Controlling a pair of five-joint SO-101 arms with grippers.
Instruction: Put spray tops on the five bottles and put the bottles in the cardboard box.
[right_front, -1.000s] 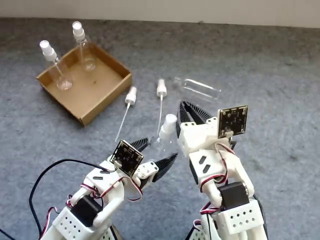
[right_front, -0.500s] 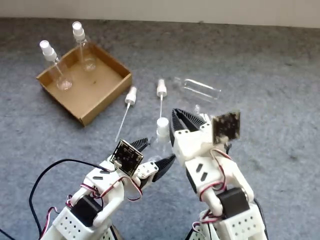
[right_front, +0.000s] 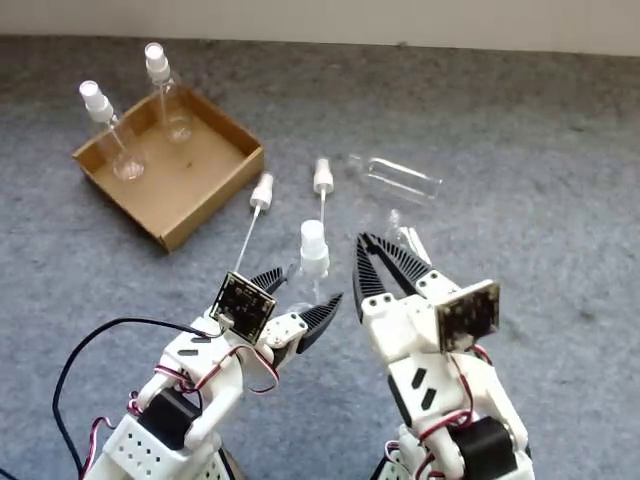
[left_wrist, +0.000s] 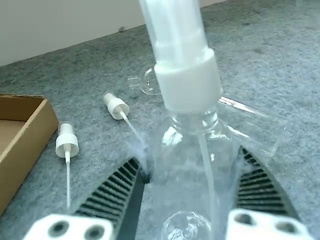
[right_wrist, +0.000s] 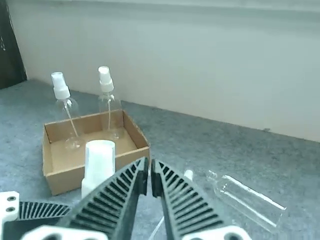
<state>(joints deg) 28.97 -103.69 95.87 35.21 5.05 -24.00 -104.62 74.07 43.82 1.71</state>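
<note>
Since a first capped bottle (right_front: 112, 138) and a second capped bottle (right_front: 167, 95) already stand upright in the cardboard box (right_front: 205, 212) at the far left, that share of the job looks finished. Just right of the box, one loose spray top (right_front: 262, 190) and another loose spray top (right_front: 323, 176) lie on the grey table (right_front: 560, 150), dip tubes trailing toward the arms, handy for the bottles that lack them.

Next comes the left gripper (right_front: 303, 290), clamped on the body of the held bottle (left_wrist: 192, 150) and keeping it upright so the neck faces up. A white spray top (left_wrist: 182, 65) sits on that neck; whether it is screwed fully home cannot be told. Just beside it, the right gripper (right_front: 365, 246) hovers with its fingers pressed together and nothing between them, probably placed there to work on that top.

Farther right, an empty bottle (right_front: 405, 180) lies on its side, uncapped, and a nearer bare bottle (left_wrist: 252, 125) lies close behind the grippers.
</note>
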